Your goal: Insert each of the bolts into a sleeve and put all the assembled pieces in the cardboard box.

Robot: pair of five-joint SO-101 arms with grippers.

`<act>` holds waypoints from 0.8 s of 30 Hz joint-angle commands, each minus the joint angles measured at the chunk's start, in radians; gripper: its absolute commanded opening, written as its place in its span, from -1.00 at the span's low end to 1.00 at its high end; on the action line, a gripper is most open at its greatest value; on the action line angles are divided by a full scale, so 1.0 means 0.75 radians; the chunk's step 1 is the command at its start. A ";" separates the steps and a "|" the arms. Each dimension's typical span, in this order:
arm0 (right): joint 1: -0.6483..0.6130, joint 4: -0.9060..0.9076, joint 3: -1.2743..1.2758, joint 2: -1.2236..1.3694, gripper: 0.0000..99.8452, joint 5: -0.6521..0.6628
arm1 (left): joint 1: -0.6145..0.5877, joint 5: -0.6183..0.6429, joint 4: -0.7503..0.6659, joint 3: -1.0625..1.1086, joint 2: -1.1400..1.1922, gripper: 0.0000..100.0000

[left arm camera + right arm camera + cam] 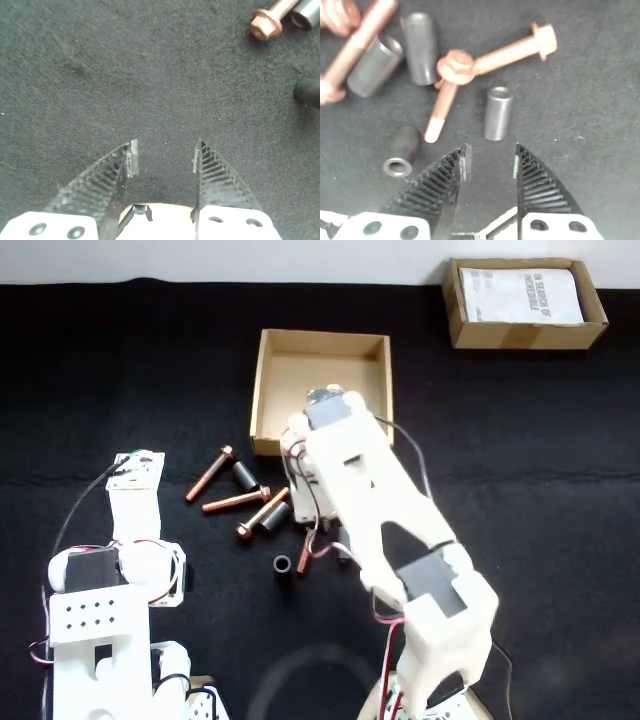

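Observation:
Several copper bolts and dark sleeves lie loose on the black cloth in front of the cardboard box (262,390), whose inside is bare. In the right wrist view my right gripper (490,161) stands open just short of a grey sleeve (498,113). Past the sleeve lie two crossed bolts (512,49) (443,102), with more sleeves (420,47) (400,152) to the side. The right arm (350,470) stretches over the pile towards the box. My left gripper (164,159) is open over bare cloth, left of the pile (135,462), with a bolt head (264,26) farther off.
A second cardboard box (590,300) with a printed sheet inside stands at the back right. One sleeve (283,565) stands apart nearer the front, beside a bolt (305,555) partly under the right arm. Bare cloth lies to the far left and right.

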 commanded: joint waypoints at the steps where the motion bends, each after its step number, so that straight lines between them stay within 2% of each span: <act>1: -0.009 -0.085 0.079 -0.105 -0.72 -0.008 | -0.017 -0.006 -0.014 -0.007 -0.001 -0.62; 11: 0.034 -0.202 0.224 -0.105 -0.72 0.002 | -0.017 -0.047 -0.014 -0.005 -0.001 -0.62; 24: 0.038 -0.249 0.244 -0.054 -0.73 0.004 | -0.017 -0.061 -0.074 0.060 -0.001 -0.62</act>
